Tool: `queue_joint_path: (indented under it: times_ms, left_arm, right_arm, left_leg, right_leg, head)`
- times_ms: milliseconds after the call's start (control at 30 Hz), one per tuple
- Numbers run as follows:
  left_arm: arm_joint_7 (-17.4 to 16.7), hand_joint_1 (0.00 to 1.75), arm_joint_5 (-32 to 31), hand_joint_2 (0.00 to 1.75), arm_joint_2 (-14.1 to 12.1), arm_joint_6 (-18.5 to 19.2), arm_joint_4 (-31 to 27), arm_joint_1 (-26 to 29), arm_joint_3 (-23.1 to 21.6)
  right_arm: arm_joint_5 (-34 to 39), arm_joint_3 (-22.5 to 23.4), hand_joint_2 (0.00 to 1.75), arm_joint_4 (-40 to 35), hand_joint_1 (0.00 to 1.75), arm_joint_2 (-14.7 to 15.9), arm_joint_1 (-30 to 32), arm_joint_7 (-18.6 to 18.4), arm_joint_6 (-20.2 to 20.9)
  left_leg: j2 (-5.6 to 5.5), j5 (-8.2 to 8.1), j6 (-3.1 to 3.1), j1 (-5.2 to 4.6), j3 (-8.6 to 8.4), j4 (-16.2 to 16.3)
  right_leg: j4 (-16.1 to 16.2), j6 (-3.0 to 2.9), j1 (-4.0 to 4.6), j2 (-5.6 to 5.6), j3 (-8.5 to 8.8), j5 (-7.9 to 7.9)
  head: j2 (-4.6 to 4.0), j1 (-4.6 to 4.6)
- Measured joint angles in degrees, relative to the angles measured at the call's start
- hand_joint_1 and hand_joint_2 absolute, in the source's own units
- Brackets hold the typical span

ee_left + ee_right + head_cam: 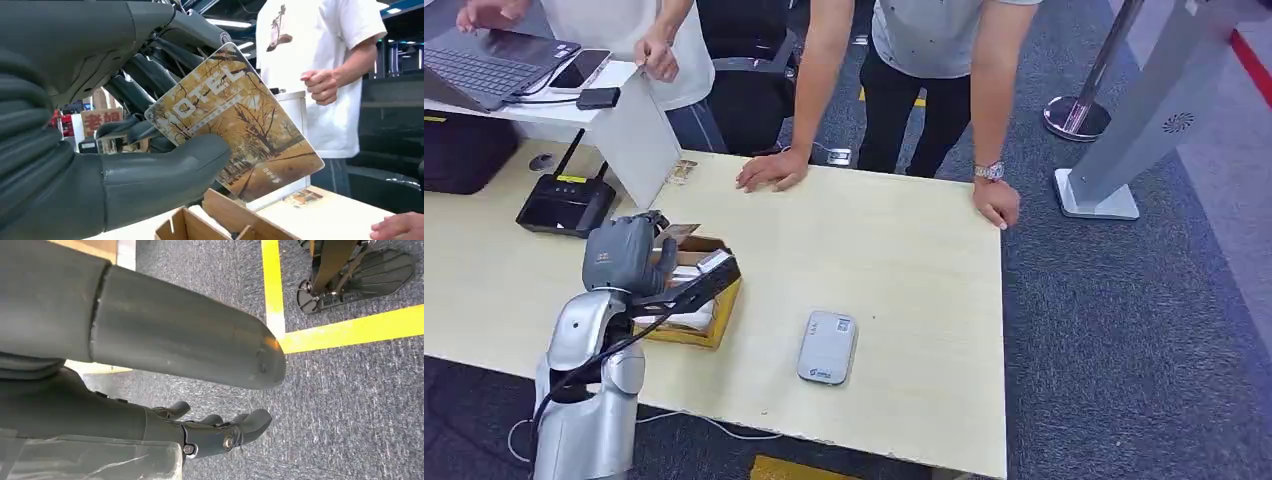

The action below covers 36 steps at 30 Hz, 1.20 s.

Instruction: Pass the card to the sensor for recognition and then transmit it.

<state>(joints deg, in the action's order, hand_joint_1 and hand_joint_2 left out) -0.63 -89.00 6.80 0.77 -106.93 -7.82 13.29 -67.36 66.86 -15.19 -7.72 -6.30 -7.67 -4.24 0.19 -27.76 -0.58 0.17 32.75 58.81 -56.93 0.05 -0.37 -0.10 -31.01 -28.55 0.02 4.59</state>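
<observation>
You're in office or lab: laptop (479, 62), router (566, 205) on desks, carpet (1124, 330) with yellow tape (350, 330).

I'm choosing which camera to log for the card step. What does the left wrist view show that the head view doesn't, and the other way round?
Left wrist view alone: the card's printed face, autumn trees with lettering ending in OTEL, pinched between the left hand's thumb and fingers.

Head view alone: the grey card reader lying flat on the table, apart from the hand, a black router, a laptop, and a second person leaning on the far edge.

Both: the left hand, the card, the cardboard box under it, and the person in white.
</observation>
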Motion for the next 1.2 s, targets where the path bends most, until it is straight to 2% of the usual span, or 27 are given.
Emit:
queue_joint_path:
  times_ms: [167,467,867,1200]
  left_arm:
    - [0.7,1.75,0.4,1.75,1.2,-0.9,1.3,1.6,-3.9]
    - [-1.4,1.75,1.1,1.75,3.8,-2.5,7.4,3.4,-14.0]
    - [-0.4,1.75,3.3,1.75,7.2,-2.5,14.1,2.2,-19.0]
    - [-0.5,1.75,3.4,1.75,7.9,-2.6,16.7,2.3,-21.1]
  right_arm:
    - [-0.2,0.0,0.00,0.0,0.00,0.0,0.0,0.4,0.1]
    - [-2.0,-0.8,0.00,0.0,0.00,0.1,-0.1,0.4,0.4]
    - [-3.1,-1.4,0.00,0.0,0.00,0.3,-0.2,0.6,0.5]
    - [-3.3,-1.5,0.00,0.0,0.00,0.5,-0.2,0.8,0.5]
  left_leg:
    - [-0.01,0.00,0.00,-0.01,0.00,0.0]
    - [-0.01,-0.01,-0.02,-0.05,0.00,0.0]
    - [-0.01,-0.01,-0.02,-0.03,0.00,0.0]
    - [-0.01,-0.01,-0.02,-0.03,0.00,0.0]
  right_leg:
    - [0.0,0.00,0.00,-0.01,0.00,0.00]
    - [0.0,0.03,-0.01,-0.01,0.01,0.02]
    - [0.0,0.03,-0.01,0.01,0.00,0.02]
    - [0.0,0.03,-0.01,-0.01,0.01,0.02]
  head:
    - [0.00,-0.02]
    - [0.00,0.00]
    - [0.00,-0.02]
    - [0.00,0.00]
